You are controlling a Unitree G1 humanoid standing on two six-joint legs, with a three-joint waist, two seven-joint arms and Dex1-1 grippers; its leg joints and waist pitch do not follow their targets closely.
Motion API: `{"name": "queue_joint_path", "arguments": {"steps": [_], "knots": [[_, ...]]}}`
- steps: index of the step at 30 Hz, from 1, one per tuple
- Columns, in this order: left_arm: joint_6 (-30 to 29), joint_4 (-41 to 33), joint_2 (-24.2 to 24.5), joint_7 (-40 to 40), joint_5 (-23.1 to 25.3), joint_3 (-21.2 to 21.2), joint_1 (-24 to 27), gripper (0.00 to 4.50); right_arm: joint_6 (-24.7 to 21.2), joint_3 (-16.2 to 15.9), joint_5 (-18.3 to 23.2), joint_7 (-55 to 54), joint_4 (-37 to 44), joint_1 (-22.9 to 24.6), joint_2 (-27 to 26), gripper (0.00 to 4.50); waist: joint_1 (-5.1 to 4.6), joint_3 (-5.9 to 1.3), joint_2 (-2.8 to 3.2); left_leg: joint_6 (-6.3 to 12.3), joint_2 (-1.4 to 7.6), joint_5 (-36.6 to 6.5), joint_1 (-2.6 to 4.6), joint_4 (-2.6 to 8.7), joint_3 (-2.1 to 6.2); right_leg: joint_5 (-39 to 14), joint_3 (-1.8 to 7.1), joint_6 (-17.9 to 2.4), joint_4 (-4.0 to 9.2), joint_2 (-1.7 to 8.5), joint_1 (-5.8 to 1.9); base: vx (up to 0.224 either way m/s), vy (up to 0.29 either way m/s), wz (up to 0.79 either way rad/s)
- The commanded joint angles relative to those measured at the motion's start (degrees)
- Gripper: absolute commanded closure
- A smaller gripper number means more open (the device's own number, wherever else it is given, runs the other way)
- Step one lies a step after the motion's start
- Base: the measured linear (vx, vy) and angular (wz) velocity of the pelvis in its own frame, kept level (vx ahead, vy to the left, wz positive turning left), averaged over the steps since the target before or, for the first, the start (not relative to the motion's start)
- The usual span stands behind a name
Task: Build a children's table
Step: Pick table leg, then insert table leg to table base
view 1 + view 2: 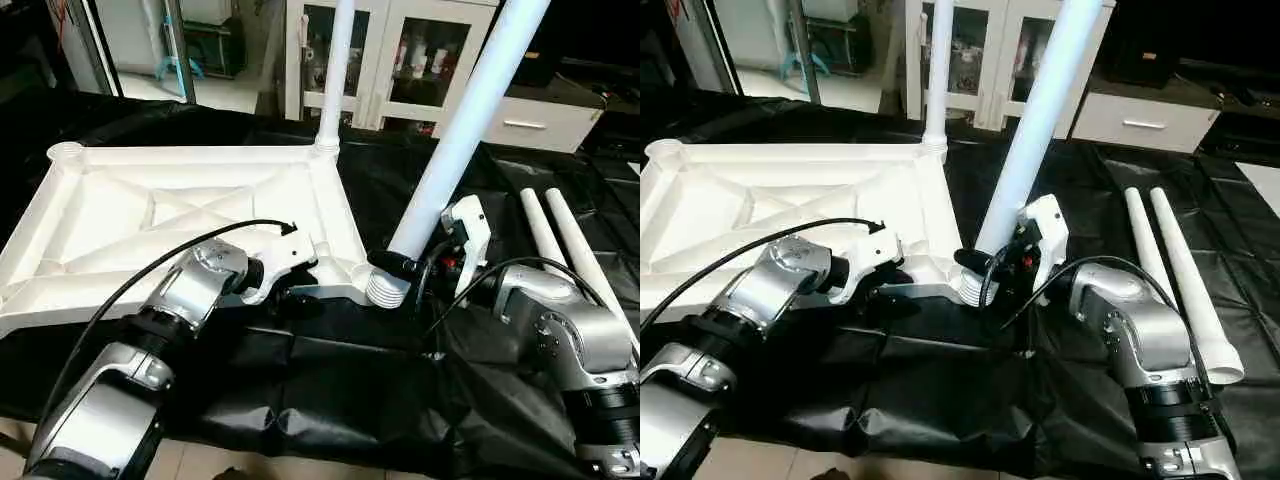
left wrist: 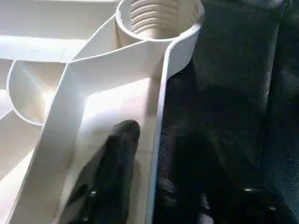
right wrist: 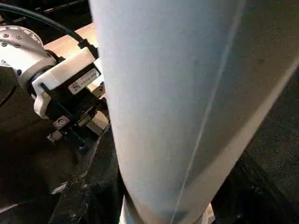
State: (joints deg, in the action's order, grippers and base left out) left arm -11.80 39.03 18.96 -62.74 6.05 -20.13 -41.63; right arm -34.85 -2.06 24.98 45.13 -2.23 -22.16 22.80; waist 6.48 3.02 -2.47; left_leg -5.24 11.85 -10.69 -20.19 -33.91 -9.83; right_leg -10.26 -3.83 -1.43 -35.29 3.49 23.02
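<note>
The children's table top lies upside down on black cloth, ribs up. One white leg stands upright in its far right corner socket. My right gripper is shut on a second leg low on its shaft. This leg leans, and its threaded end hangs just outside the near right corner socket, which is empty. My left gripper is open at the top's near edge, with one finger inside the rim and the other outside over the cloth.
Two more white legs lie side by side on the cloth to the right of my right arm. A white cabinet with glass doors stands behind the work. The cloth's front edge drops to the floor.
</note>
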Motion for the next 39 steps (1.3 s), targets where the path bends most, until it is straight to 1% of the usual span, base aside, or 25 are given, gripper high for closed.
{"name": "queue_joint_path", "arguments": {"steps": [1, 2, 6, 7, 8, 10, 11, 12, 13, 15, 16, 18, 21, 22, 23, 24, 25, 26, 27, 29, 30, 31, 33, 34, 39], "knots": [[0.70, 1.47, -0.33, -0.08, 0.26, -0.11, -0.47, 2.60, 0.73, 0.95, 0.00, -0.09, 1.47, -0.03, 0.68, 2.64, 0.06, -3.65, 0.52, -0.53, 1.48, -11.55, 0.47, 4.15, 0.41, -13.26, 2.84, -9.23, 4.63, 4.81, -3.04, 0.000, 0.000, 0.00], [1.04, 1.65, -0.36, -0.20, 0.06, 0.02, -0.56, 2.81, 0.79, 0.98, 0.03, -0.05, 1.42, -0.09, 0.68, 2.64, 0.05, -3.66, 0.53, -0.51, 1.48, -11.46, 0.49, 4.15, 0.41, -13.07, 2.84, -9.22, 4.59, 4.77, -3.01, 0.000, 0.000, 0.00], [1.88, 2.19, -0.31, -0.77, -0.28, -0.11, -0.85, 2.98, 1.11, 1.15, 0.03, 0.17, 0.94, -0.46, 0.84, 2.64, 0.08, -3.71, 0.49, -0.38, 1.49, -10.94, 0.45, 4.14, 0.40, -11.91, 2.83, -9.49, 4.42, 4.77, -3.04, 0.000, 0.000, 0.00], [2.26, 2.38, -0.27, -1.05, -0.29, -0.21, -0.90, 3.20, 1.31, 1.29, 0.01, 0.23, 0.76, -0.60, 0.89, 2.64, 0.06, -3.69, 0.53, -0.36, 1.48, -11.09, 0.45, 4.13, 0.38, -11.92, 2.84, -9.51, 4.48, 4.76, -3.00, 0.000, 0.000, 0.00], [2.50, 2.49, -0.24, -1.25, -0.29, -0.26, -0.93, 3.20, 1.45, 1.38, 0.00, 0.27, 0.64, -0.70, 0.93, 2.64, 0.05, -3.67, 0.51, -0.41, 1.50, -11.20, 0.46, 4.15, 0.38, -12.04, 2.85, -9.52, 4.49, 4.79, -3.02, 0.000, 0.000, 0.00], [2.72, 2.71, -0.17, -1.74, -0.16, -0.28, -0.96, 3.39, 3.07, 2.27, -0.20, -0.32, -0.25, -1.48, 0.52, 2.64, 0.06, -3.64, 0.62, -0.54, 1.51, -11.59, 0.50, 4.17, 0.40, -12.70, 2.84, -9.47, 4.54, 4.83, -2.95, 0.000, 0.000, 0.00], [2.99, 2.66, -0.04, -2.15, 0.00, -0.46, -0.83, 3.49, 4.88, 2.00, -1.27, -0.57, -0.91, -1.80, 0.47, 2.64, -0.02, -3.71, 0.58, -0.67, 1.49, -11.52, 0.48, 4.15, 0.39, -12.64, 2.83, -9.37, 4.50, 4.81, -2.96, 0.000, 0.000, 0.00], [3.01, 2.65, -0.03, -2.22, 0.00, -0.47, -0.79, 3.49, 5.15, 1.94, -1.44, -0.62, -1.03, -1.84, 0.45, 2.64, -0.02, -3.70, 0.58, -0.72, 1.50, -11.35, 0.45, 4.17, 0.42, -12.43, 2.83, -9.38, 4.48, 4.82, -2.97, 0.000, 0.000, 0.00], [3.03, 2.43, 0.02, -2.62, -0.03, -0.59, -0.51, 3.65, 5.94, 1.62, -1.97, -0.88, -1.61, -1.99, 0.11, 2.64, -0.05, -3.74, 0.57, -0.65, 1.48, -11.08, 0.45, 4.13, 0.38, -11.74, 2.87, -9.53, 4.40, 4.80, -3.03, 0.000, 0.000, 0.00], [3.15, 2.35, 0.04, -2.86, -0.01, -0.70, -0.35, 3.74, 6.37, 1.34, -2.33, -1.01, -2.00, -2.05, -0.09, 2.64, -0.04, -3.76, 0.70, -0.53, 1.52, -10.75, 0.47, 4.13, 0.37, -10.86, 2.88, -9.83, 4.31, 4.80, -3.03, 0.000, 0.000, 0.00], [3.77, 1.92, 0.30, -3.17, 0.60, -1.46, 0.32, 3.92, 7.48, 0.22, -3.49, -1.11, -2.93, -2.01, -0.37, 2.64, -0.12, -3.86, 0.64, -0.45, 1.51, -10.01, 0.42, 4.11, 0.38, -9.03, 2.82, -10.39, 4.07, 4.67, -3.11, 0.000, 0.000, 0.00], [4.17, 1.23, 0.51, -3.30, 1.04, -2.06, 1.21, 4.01, 8.22, -0.23, -4.00, -1.45, -3.83, -2.21, -0.90, 2.64, -0.16, -3.93, 0.66, -0.26, 1.50, -9.32, 0.40, 4.09, 0.34, -7.37, 2.84, -10.96, 3.91, 4.69, -3.18, 0.000, 0.000, 0.00], [4.76, -0.40, 0.74, -3.69, 1.14, -2.62, 2.89, 4.21, 9.01, 0.33, -3.62, -2.15, -5.72, -2.86, -2.18, 2.64, -0.27, -3.97, 0.70, 0.11, 1.54, -8.51, 0.36, 4.06, 0.24, -5.39, 2.88, -11.68, 3.72, 4.70, -3.26, 0.000, 0.000, 0.00], [4.82, -0.57, 0.76, -3.75, 1.14, -2.68, 3.04, 4.21, 9.04, 0.45, -3.52, -2.20, -5.95, -2.95, -2.32, 2.64, -0.31, -3.96, 0.63, 0.12, 1.57, -8.60, 0.39, 4.08, 0.23, -5.62, 2.87, -11.93, 3.71, 4.75, -3.28, 0.000, 0.000, 0.00], [4.82, -0.57, 0.76, -3.75, 1.14, -2.68, 3.04, 4.35, 9.04, 0.45, -3.52, -2.20, -5.95, -2.95, -2.32, 2.64, -0.33, -3.93, 0.65, 0.15, 1.52, -8.69, 0.43, 4.08, 0.17, -5.88, 2.87, -11.87, 3.79, 4.65, -3.25, 0.000, 0.000, 0.00], [4.84, -3.39, 1.43, -4.38, 1.21, -3.42, 5.28, 4.42, 9.74, 0.49, -3.59, -2.10, -8.63, -3.35, -2.97, 2.64, -0.42, -3.93, 0.35, 0.10, 1.69, -9.02, 0.50, 4.13, 0.21, -6.24, 2.88, -11.91, 3.72, 4.77, -3.23, 0.000, 0.000, 0.00], [4.85, -4.53, 1.73, -4.67, 1.26, -3.74, 6.11, 4.46, 10.12, 0.33, -3.75, -1.95, -9.63, -3.47, -3.07, 2.64, -0.44, -3.83, 0.57, -0.01, 1.80, -9.43, 0.48, 4.23, 0.29, -7.01, 2.88, -12.02, 3.72, 4.91, -3.15, 0.000, 0.000, 0.00], [5.42, -7.41, 2.56, -5.09, 1.43, -4.42, 7.94, 4.48, 10.70, 0.20, -3.84, -1.62, -11.23, -3.74, -3.43, 2.64, -0.61, -3.81, 0.05, -0.12, 1.82, -10.08, 0.52, 4.22, 0.18, -8.72, 2.90, -11.67, 3.83, 4.91, -3.12, 0.000, 0.000, 0.00], [5.42, -8.15, 2.83, -5.23, 1.55, -4.62, 8.35, 4.50, 10.63, 0.28, -3.72, -1.37, -11.52, -3.82, -3.62, 2.64, -0.61, -3.81, 0.05, -0.12, 1.82, -10.08, 0.52, 4.22, 0.18, -8.72, 2.90, -11.67, 3.83, 4.91, -3.12, 0.000, 0.000, 0.00], [4.96, -10.61, 3.75, -5.92, 1.89, -5.25, 9.65, 4.50, 10.43, 0.12, -3.73, -0.50, -12.40, -4.16, -3.97, 2.64, -0.69, -3.57, 0.24, 0.08, 1.71, -10.61, 0.56, 4.28, 0.06, -11.18, 2.96, -10.94, 4.23, 4.78, -2.89, 0.000, 0.000, 0.00], [4.96, -10.61, 3.75, -5.92, 1.89, -5.25, 9.65, 4.50, 10.43, 0.12, -3.73, -0.50, -12.40, -4.16, -3.97, 2.64, -0.68, -3.51, -0.12, 0.19, 1.73, -10.83, 0.54, 4.36, 0.10, -12.62, 2.91, -10.37, 4.26, 4.78, -2.89, 0.000, 0.000, 0.00], [4.42, -11.73, 4.19, -6.24, 2.11, -5.53, 10.22, 4.50, 10.27, -0.35, -3.92, 0.06, -12.63, -4.24, -3.92, 2.64, -0.68, -3.42, -0.06, 0.11, 1.74, -11.17, 0.59, 4.40, 0.09, -14.13, 2.94, -9.71, 4.44, 4.82, -2.77, 0.000, 0.000, 0.00], [3.97, -13.41, 5.03, -6.21, 2.86, -5.98, 11.19, 4.50, 9.15, -1.65, -3.81, 1.59, -12.06, -4.00, -3.57, 2.64, -0.85, -3.40, -0.24, 0.15, 1.73, -11.45, 0.58, 4.45, 0.10, -15.21, 2.94, -9.08, 4.56, 4.75, -2.70, 0.000, 0.000, 0.00], [3.57, -14.37, 5.45, -5.54, 3.30, -5.87, 11.78, 4.50, 7.55, -2.93, -3.23, 3.43, -10.55, -3.40, -2.89, 2.64, -0.86, -3.45, -0.39, 0.32, 1.73, -10.83, 0.46, 4.42, 0.16, -14.93, 2.94, -8.94, 4.39, 4.79, -2.80, 0.000, 0.000, 0.00], [2.98, -16.01, 6.12, -5.12, 3.11, -5.54, 12.40, 4.50, 5.50, -4.87, -2.73, 6.03, -7.77, -1.99, -1.50, 2.64, -1.06, -3.50, -0.45, 0.81, 1.72, -9.74, 0.41, 4.39, 0.14, -13.27, 2.94, -8.83, 4.29, 4.65, -2.83, 0.000, 0.000, 0.00]]}}
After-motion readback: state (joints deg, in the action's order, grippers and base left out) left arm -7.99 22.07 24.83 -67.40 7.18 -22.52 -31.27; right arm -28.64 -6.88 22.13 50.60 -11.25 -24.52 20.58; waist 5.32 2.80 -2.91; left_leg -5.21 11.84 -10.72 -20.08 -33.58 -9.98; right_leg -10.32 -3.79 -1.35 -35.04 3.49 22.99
